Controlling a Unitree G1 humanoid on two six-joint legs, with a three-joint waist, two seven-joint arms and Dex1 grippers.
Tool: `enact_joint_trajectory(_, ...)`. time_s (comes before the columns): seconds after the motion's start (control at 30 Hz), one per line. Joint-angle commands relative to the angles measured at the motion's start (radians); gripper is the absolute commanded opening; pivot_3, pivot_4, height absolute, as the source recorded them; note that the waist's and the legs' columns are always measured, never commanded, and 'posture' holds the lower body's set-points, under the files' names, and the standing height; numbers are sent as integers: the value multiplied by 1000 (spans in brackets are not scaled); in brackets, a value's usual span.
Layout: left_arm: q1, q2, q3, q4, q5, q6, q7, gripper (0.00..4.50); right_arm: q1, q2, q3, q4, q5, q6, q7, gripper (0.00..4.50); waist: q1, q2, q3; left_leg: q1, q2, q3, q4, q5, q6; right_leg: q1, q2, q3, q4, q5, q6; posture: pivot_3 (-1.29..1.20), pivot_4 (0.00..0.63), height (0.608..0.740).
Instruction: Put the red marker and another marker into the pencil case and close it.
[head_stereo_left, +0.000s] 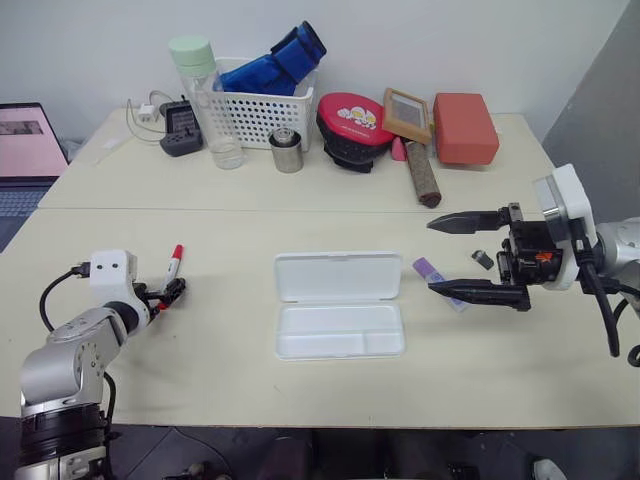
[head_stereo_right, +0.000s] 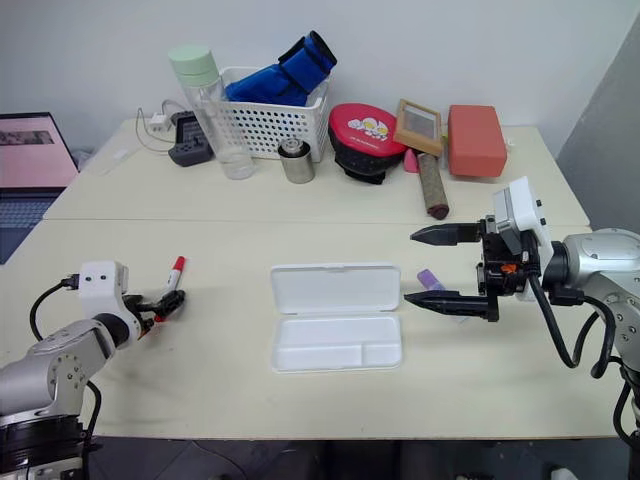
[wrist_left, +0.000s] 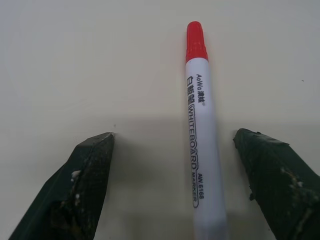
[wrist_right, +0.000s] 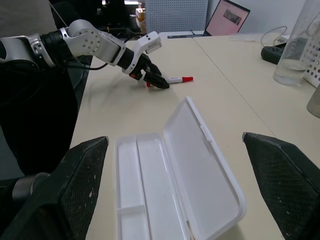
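On the table (head_stereo_left: 200, 350), towards its left side, lies the red marker (head_stereo_left: 174, 263), its red cap pointing away from the robot. The left gripper (head_stereo_left: 170, 294) sits low at the marker's near end with its jaws spread apart, one black finger on each side of the white barrel; in the left wrist view the marker (wrist_left: 200, 145) lies between the two fingers (wrist_left: 87, 185), nearer one of them, and neither finger touches it.

At the middle of the table the pencil case (head_stereo_left: 339, 303) lies open, its lid tilted up off the table on the far side and its tray facing up with nothing in it. Just to the right of the case lies another marker (head_stereo_left: 431, 270), short and lilac, partly hidden behind the lower finger of the right gripper (head_stereo_left: 452, 255). That gripper hangs above the table, pointing left towards the case, its jaws wide apart and holding nothing. A small dark object (head_stereo_left: 483, 259) lies on the table between the two fingers as seen from above.

Along the far edge stand a white lattice basket (head_stereo_left: 262, 112), a clear bottle with a pale green cap (head_stereo_left: 208, 100) and a red box (head_stereo_left: 465, 128).
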Motion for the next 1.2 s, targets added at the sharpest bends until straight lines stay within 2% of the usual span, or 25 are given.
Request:
enact_joint_trajectory(0.03, 0, 11, -34, -4, 33, -24, -23, 3545, -4, -10, -34, -27, 8, -6, 2, 4500, 0, 0, 0, 0, 0, 0, 0, 0, 0, 0, 0, 0, 0, 0, 0, 0, 150, 740)
enact_joint_trajectory(0.23, -1, -1, -15, -9, 26, -21, -26, 2706, -3, -12, -34, -29, 4, -7, -2, 4500, 0, 0, 0, 0, 0, 0, 0, 0, 0, 0, 0, 0, 0, 0, 0, 0, 150, 740)
enact_joint_trajectory(0.57, 6, -12, -18, -11, 19, -8, -33, 1553, -5, -20, -39, -32, 9, -1, -2, 4500, 0, 0, 0, 0, 0, 0, 0, 0, 0, 0, 0, 0, 0, 0, 0, 0, 150, 740)
enact_joint_trajectory(0.63, 11, -15, -19, -12, 20, -7, -33, 1433, -4, -23, -41, -34, 12, 2, -1, 4500, 0, 1, 0, 0, 0, 0, 0, 0, 0, 0, 0, 0, 0, 0, 0, 0, 150, 740)
enact_joint_trajectory(0.87, 16, -23, -13, -6, 19, -3, -31, 540, -4, -29, -42, -32, 14, 4, -1, 4500, 0, 1, 0, 0, 0, 0, 0, 0, 0, 0, 0, 0, 1, 0, 0, 0, 150, 740)
enact_joint_trajectory(1.2, 13, -29, -3, 12, 25, -25, -28, 449, -12, -17, -39, -20, 0, -9, -18, 4500, 0, 1, -1, 1, 0, 0, 0, 0, 0, 0, 0, 0, 1, 0, 0, 0, 150, 740)
